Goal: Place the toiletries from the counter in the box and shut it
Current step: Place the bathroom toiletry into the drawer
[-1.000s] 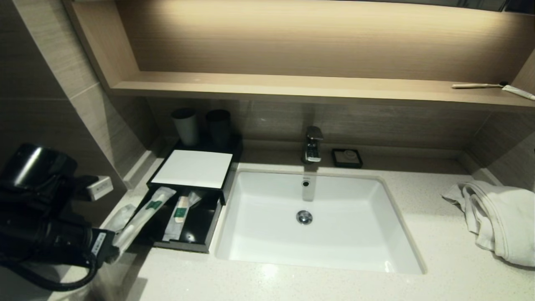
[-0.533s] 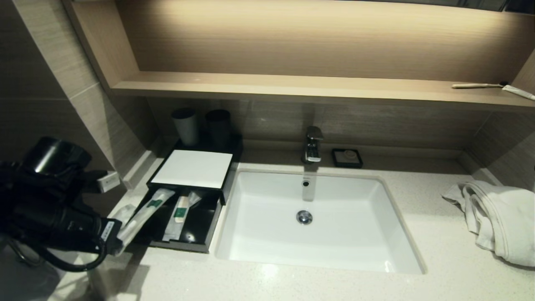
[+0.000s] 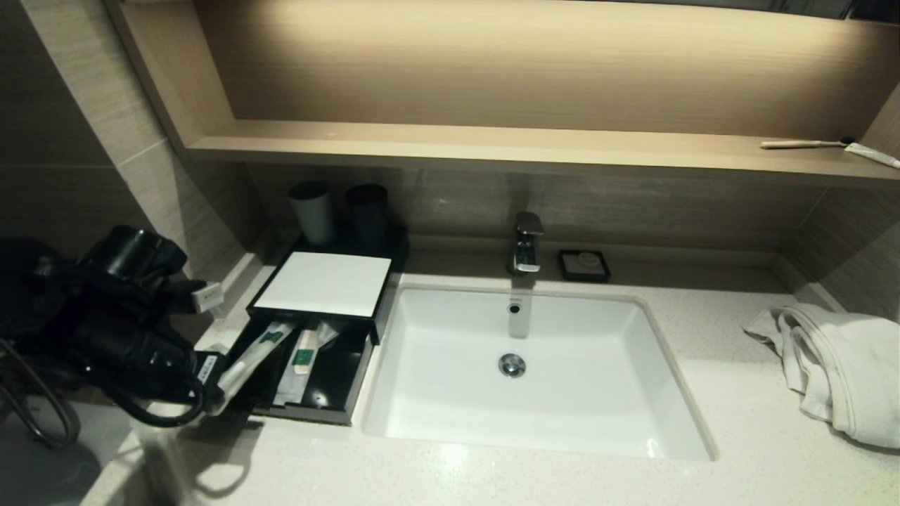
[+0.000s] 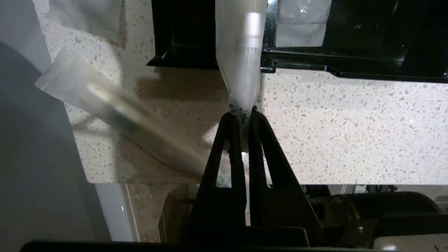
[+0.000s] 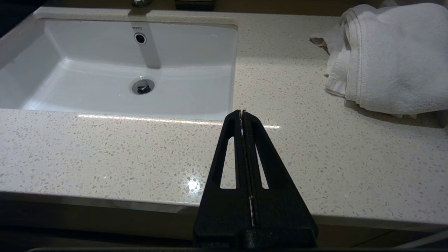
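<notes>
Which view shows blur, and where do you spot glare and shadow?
Left wrist view: a loose packet on the counter is smeared. Right wrist view: a bright glare spot on the counter beside the gripper. Head view: the left arm's shadow lies on the counter.

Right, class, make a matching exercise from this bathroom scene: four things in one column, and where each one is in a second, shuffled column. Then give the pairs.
Things:
1. green-label packet
2. towel
3. toothbrush
4. soap dish

Places:
A. on the wooden shelf
B. beside the tap
C. pinched by the left gripper, reaching into the box
D. heaped on the counter, right of the basin

Pairs: 1-C, 2-D, 3-A, 4-B
</notes>
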### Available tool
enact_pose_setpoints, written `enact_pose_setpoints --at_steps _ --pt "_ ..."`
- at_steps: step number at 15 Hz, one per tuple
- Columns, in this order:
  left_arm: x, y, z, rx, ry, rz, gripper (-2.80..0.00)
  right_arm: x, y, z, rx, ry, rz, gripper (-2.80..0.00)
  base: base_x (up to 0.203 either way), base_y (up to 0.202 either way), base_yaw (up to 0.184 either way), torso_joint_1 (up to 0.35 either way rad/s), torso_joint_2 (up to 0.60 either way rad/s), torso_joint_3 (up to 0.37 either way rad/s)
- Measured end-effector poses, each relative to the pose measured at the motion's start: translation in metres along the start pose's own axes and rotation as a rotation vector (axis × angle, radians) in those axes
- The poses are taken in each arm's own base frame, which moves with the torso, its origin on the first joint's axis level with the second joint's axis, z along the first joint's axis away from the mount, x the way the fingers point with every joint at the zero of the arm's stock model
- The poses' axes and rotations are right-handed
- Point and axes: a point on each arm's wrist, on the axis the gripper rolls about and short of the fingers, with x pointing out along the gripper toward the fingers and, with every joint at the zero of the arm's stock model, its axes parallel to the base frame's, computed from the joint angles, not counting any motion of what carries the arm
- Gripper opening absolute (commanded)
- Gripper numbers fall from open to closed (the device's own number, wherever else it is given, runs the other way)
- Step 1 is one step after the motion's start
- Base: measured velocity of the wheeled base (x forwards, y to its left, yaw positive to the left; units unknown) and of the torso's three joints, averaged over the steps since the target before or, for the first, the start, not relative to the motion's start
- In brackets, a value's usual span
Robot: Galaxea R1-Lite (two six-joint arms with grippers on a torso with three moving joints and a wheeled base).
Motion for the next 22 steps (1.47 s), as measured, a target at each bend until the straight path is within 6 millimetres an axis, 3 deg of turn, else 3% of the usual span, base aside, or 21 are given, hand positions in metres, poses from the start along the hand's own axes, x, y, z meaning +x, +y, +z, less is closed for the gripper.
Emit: enact_pose_setpoints --at_steps 22 --pt "0.035 0.005 0.047 -0.009 -0.007 -0.007 -2.8 0.0 0.0 0.0 0.0 0.0 0.0 -2.8 0.0 0.0 0.0 0.0 0.0 0.0"
